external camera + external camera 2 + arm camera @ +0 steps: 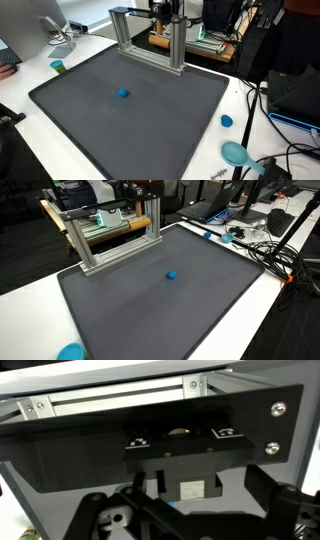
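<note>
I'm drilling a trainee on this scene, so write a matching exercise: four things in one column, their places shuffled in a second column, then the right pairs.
Things
1. small rounded blue object
2. silver aluminium frame
3. flat round blue cap
4. small green cylinder

Places
a. on the white table, beside the black cables
b. in the middle of the dark grey mat
c. on the white table, near the silver monitor foot
d. upright at the mat's far edge

Pairs: 1-b, 2-d, 3-a, 4-c
</note>
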`<state>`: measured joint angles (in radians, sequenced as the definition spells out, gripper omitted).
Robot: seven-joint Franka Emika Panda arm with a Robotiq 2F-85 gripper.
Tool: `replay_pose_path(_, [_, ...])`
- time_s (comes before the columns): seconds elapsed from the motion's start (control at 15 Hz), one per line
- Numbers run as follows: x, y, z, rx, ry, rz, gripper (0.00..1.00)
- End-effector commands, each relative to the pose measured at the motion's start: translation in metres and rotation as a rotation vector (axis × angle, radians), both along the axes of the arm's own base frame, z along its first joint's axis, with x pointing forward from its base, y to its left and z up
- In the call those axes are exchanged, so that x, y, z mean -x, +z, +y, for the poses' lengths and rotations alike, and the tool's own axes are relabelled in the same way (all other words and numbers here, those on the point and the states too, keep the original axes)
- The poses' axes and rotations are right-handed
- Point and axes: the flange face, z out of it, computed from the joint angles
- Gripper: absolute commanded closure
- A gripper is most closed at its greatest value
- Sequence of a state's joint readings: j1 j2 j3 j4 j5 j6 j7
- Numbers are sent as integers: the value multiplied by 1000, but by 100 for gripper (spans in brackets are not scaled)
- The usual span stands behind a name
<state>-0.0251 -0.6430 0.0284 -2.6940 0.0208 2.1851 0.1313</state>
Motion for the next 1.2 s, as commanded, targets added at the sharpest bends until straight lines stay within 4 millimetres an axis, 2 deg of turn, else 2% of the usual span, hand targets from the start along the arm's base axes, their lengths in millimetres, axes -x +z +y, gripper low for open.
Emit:
replay_pose_path(0.0, [1, 0, 0, 7, 7, 9, 0])
replay_pose_path(0.2, [2, 0, 1, 8, 15, 13, 1])
replay_pose_path(0.4, [3, -1, 4, 13, 24, 15, 10])
replay_pose_path(0.47, [3, -2, 5, 17, 27, 17, 10])
replay_pose_path(0.53, [3, -3, 7, 24, 32, 21, 15])
replay_pose_path(0.87, [6, -4, 12, 63, 60, 44, 24])
replay_pose_path(1.13, [7, -5, 9, 79, 66, 61, 17])
